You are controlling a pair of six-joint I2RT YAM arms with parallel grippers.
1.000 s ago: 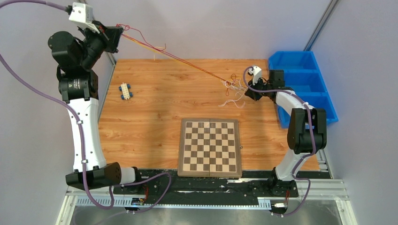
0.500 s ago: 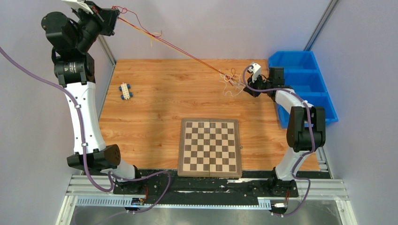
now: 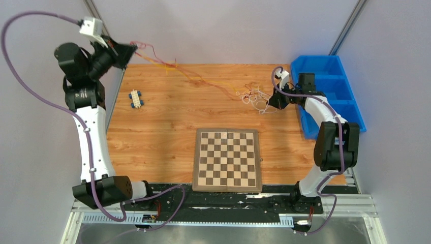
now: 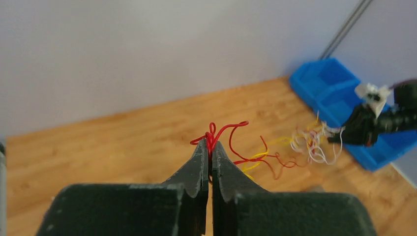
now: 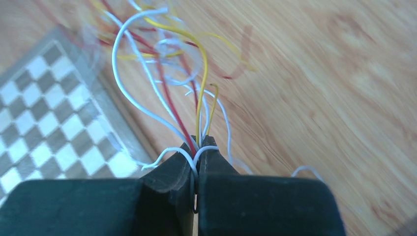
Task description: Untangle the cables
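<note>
Chessboard of light and dark wooden squares (image 3: 227, 159) lies at six o'clock on the orange wooden table (image 3: 162, 122). Beyond it, toward two o'clock, the right gripper (image 3: 273, 99) is clamped tight on white, yellow and red strands of the thin tangled cables (image 3: 254, 95), near the blue plastic bin (image 3: 325, 66). Loose red and yellow strands trail to eleven o'clock, where the raised left gripper (image 3: 130, 50) pinches red wire ends.

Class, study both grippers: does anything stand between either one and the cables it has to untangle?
Nothing visible does. The left gripper is shut on red strands of the cables, the right gripper on white, red and yellow ones. The chessboard lies nearer the arms, apart from the strands.
</note>
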